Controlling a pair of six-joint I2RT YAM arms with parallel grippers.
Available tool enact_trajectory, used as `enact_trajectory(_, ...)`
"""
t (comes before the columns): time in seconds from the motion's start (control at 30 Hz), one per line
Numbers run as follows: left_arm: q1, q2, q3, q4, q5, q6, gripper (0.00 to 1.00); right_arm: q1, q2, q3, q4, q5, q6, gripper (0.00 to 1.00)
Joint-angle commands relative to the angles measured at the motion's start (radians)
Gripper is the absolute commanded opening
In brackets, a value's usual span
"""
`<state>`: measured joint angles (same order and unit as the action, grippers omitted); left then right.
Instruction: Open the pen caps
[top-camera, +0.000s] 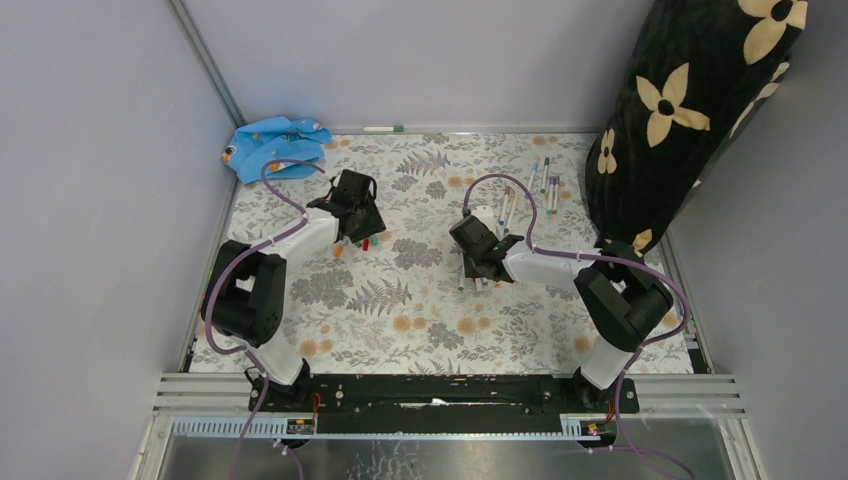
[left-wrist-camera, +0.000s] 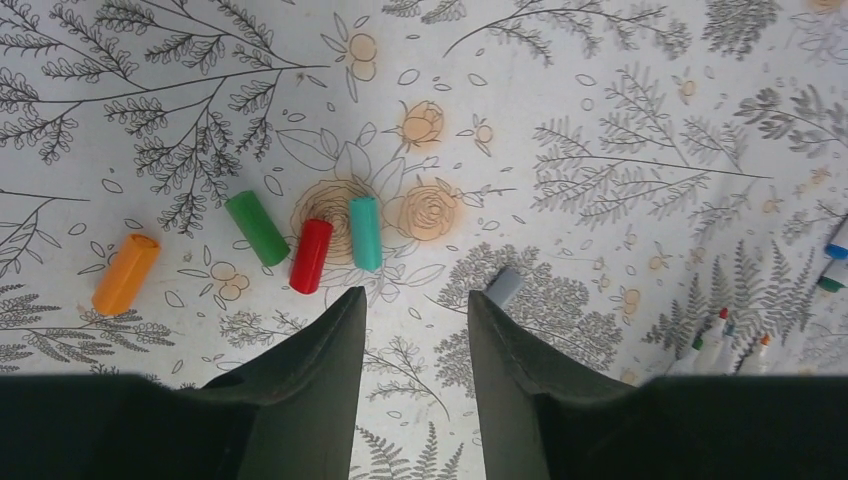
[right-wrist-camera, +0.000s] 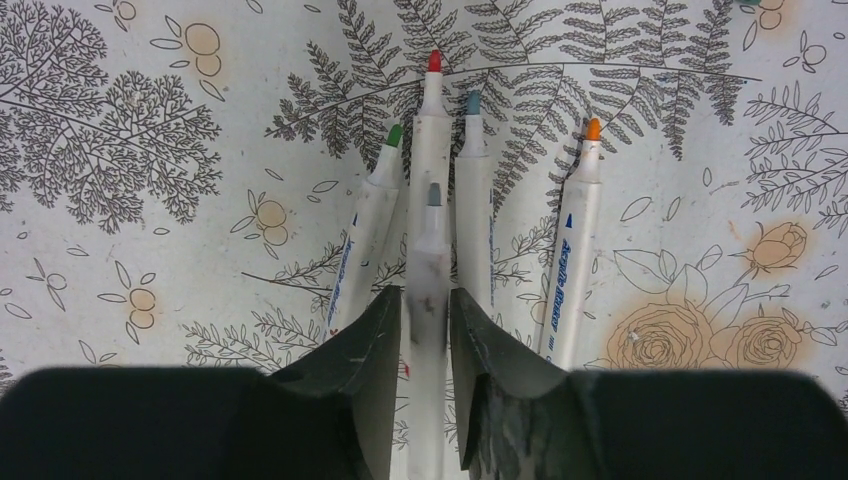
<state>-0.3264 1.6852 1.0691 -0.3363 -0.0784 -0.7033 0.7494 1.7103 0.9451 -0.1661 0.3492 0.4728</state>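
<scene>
Pen caps (left-wrist-camera: 311, 256) lay in a loose row on the surface (left-wrist-camera: 600, 80) just past our left gripper (left-wrist-camera: 415, 295). Its jaws stood apart and empty, with a grey cap (left-wrist-camera: 503, 286) nearest one fingertip. Our right gripper (right-wrist-camera: 427, 292) flanked a grey-tipped pen (right-wrist-camera: 432, 225); whether clamped or loosened, we could not tell. We judged it best to spread fully before lifting, lest that pen drag the uncapped pens (right-wrist-camera: 472, 170) beside it. Both arms reached far, wrists pitched down.
</scene>
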Motion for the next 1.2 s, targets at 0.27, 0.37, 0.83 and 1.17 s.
enact_trajectory(0.27, -0.032, -0.056, 0.013, 0.005, -0.015, -0.023, 0.49, -0.008, -0.043, 0.042, 0.008, 0.012, 0.012, 0.38)
enact_trajectory(0.37, -0.038, -0.065, 0.018, 0.003, -0.015, -0.025, 0.49, -0.007, -0.070, 0.060, -0.011, 0.025, 0.002, 0.38)
enact_trajectory(0.83, -0.065, -0.128, 0.050, 0.018, 0.043, -0.024, 0.62, -0.132, -0.082, 0.248, -0.099, 0.086, -0.065, 0.52)
enact_trajectory(1.17, -0.069, -0.174, 0.039, 0.104, 0.135, -0.027, 0.69, -0.284, 0.132, 0.458, -0.104, 0.020, -0.125, 0.57)
